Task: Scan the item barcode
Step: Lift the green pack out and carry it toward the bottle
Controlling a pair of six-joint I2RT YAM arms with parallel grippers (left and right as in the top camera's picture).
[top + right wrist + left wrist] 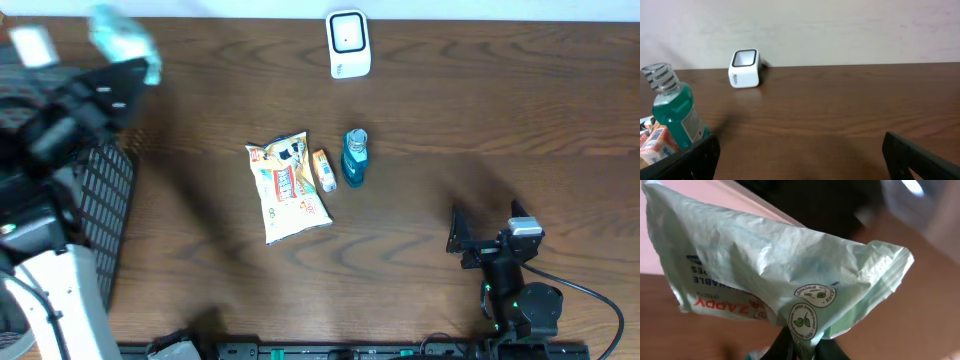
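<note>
A pale green crinkled packet with red lettering hangs in the air over the table's far left corner, blurred in the overhead view. My left gripper is shut on it. In the left wrist view the packet fills the frame, and my left gripper pinches its bottom edge by a round leaf logo. The white barcode scanner stands at the far middle of the table, well to the right of the packet. My right gripper rests open near the front right, with nothing between its fingers.
A yellow snack bag, a small orange box and a teal mouthwash bottle lie at the table's middle. A grey plastic basket sits at the left edge. From the right wrist I see the bottle and the scanner.
</note>
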